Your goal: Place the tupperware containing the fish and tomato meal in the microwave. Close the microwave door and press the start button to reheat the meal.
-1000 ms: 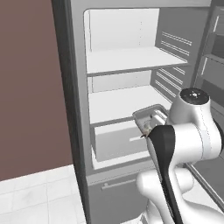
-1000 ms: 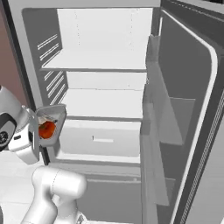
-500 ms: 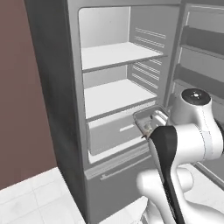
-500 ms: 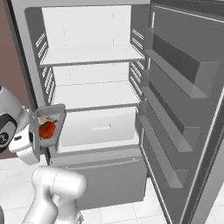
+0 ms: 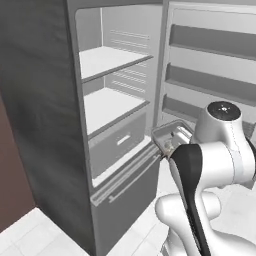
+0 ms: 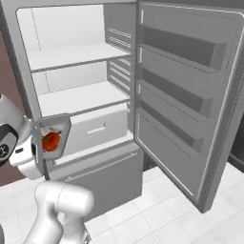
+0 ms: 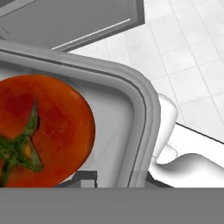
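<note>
Tool [image 6: 44, 145] clenched on tupperware [image 6: 53, 136] carrying tomato [image 7: 41, 131], held before open fridge [image 6: 76, 100]; fridge door [image 6: 190, 95] swung wide alongside, shelves bare.

tomato [image 7: 41, 131] inside tupperware [image 6: 55, 136], held up before open fridge [image 6: 81, 102]; fridge door [image 6: 183, 100] swung right.

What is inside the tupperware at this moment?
A red tomato with a green stem lies inside the tupperware; it also shows as a red spot in the right base view. Any fish piece cannot be seen; the tomato and the container wall may cover it.
</note>
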